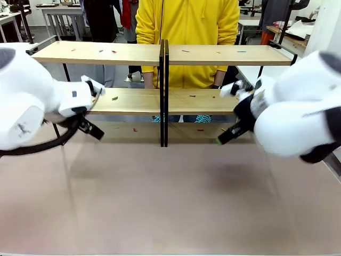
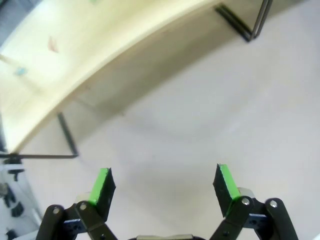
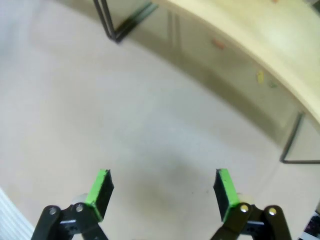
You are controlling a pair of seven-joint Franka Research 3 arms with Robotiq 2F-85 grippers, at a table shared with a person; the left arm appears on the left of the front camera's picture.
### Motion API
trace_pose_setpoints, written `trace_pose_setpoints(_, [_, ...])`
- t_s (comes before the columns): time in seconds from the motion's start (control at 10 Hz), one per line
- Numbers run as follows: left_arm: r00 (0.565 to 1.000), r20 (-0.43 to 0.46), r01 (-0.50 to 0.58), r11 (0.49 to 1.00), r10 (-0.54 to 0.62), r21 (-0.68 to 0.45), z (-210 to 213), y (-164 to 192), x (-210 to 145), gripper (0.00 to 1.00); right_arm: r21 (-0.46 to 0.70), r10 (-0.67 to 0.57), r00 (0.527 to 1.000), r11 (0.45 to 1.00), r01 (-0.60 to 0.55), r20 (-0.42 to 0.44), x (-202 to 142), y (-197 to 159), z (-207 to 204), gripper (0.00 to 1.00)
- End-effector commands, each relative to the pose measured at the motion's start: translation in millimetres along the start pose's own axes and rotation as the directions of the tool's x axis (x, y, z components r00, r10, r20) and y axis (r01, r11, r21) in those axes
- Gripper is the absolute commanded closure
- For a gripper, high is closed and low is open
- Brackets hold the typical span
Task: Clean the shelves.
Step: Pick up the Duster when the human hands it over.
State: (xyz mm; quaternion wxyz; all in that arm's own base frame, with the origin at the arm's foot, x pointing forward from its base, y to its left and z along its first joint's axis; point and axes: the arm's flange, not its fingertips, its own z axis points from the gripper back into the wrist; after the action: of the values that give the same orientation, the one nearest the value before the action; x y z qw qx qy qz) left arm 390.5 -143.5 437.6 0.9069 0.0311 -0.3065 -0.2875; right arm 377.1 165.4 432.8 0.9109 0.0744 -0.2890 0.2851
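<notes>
Two matching shelves [image 1: 133, 53] stand side by side across the middle of the front view, reaching nearly from edge to edge. Their pale, smooth wooden boards sit in two tiers on thin black metal frames whose uprights meet at the centre. Small coloured scraps [image 1: 114, 98] dot the boards, red, green and yellow, too tiny to tell their material. A few more lie on the matte, pinkish-beige table [image 1: 170, 202] under the lower tier. The glossy white, rounded left arm fills the left edge and hides that end of the lower board. A small dark mark on its casing is too small to read. The left gripper [image 2: 162, 182] hangs over bare tabletop, its black linkage fingers with flat green pads [image 2: 103, 184] spread wide, gripping nothing. The curved-looking shelf board [image 2: 100, 55] runs across the upper left of that view. The right gripper [image 3: 162, 185] is likewise splayed and empty, with the shelf [image 3: 260, 35] at upper right. The right arm is motion-blurred in the front view. A person in a yellow hoodie [image 1: 186, 26] stands behind the racks, cut off above.
</notes>
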Motion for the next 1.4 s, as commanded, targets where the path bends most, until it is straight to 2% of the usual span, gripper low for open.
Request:
trace_pose_setpoints(0.0, [0.992,-0.025,-0.118,0.986,0.122,0.115,109,-47,-60,0.0,-0.071,-0.179,0.981,0.98,0.184,0.07,-23,0,109,0.0])
trace_pose_setpoints(0.1, [0.982,0.18,-0.081,0.992,0.063,0.095,143,-62,-72,0.0,-0.109,-0.174,0.975,0.976,0.19,0.139,-26,13,146,0.0])
trace_pose_setpoints(0.2, [0.911,0.391,-0.177,0.981,0.13,0.085,170,-71,-83,0.0,-0.159,-0.14,0.956,0.97,0.185,0.26,-30,30,175,0.0])
trace_pose_setpoints(0.3, [0.995,0.073,-0.068,0.994,0.061,0.09,104,-21,17,0.0,-0.036,-0.139,0.986,0.989,0.143,0.097,9,-7,105,0.0])
trace_pose_setpoints(0.4, [0.995,0.073,-0.068,0.994,0.061,0.09,104,-21,17,0.0,-0.086,-0.161,0.97,0.98,0.179,0.184,10,2,156,0.0])
trace_pose_setpoints(0.5, [0.969,0.225,-0.128,0.986,0.102,0.105,179,-43,20,0.0,-0.078,-0.201,0.971,0.974,0.212,0.13,23,-8,136,0.0])
trace_pose_setpoints(0.6, [0.957,0.258,-0.107,0.988,0.132,-0.109,182,-30,17,0.0,0.003,-0.271,0.955,0.962,0.272,0.122,30,-11,134,0.0])
trace_pose_setpoints(0.7, [0.943,0.279,-0.14,0.977,0.181,-0.163,194,-20,9,0.0,0.023,-0.342,0.929,0.939,0.342,0.138,31,-11,145,0.0])
trace_pose_setpoints(0.8, [0.94,0.283,-0.131,0.967,0.192,-0.22,212,-8,-4,0.0,0.023,-0.385,0.919,0.923,0.385,0.086,33,0,155,0.0])
trace_pose_setpoints(1.0, [0.942,0.278,-0.131,0.967,0.19,-0.217,232,-5,-11,0.0,0.028,-0.447,0.883,0.894,0.447,0.144,45,30,176,0.0])
trace_pose_setpoints(1.2, [0.95,0.255,-0.135,0.972,0.182,-0.191,238,-12,-11,0.0,0.024,-0.323,0.941,0.946,0.322,0.102,49,53,204,0.0])
trace_pose_setpoints(1.3, [0.953,0.246,-0.135,0.975,0.176,-0.175,239,-13,-10,0.0,0.013,-0.29,0.951,0.957,0.29,0.103,49,58,218,0.0])
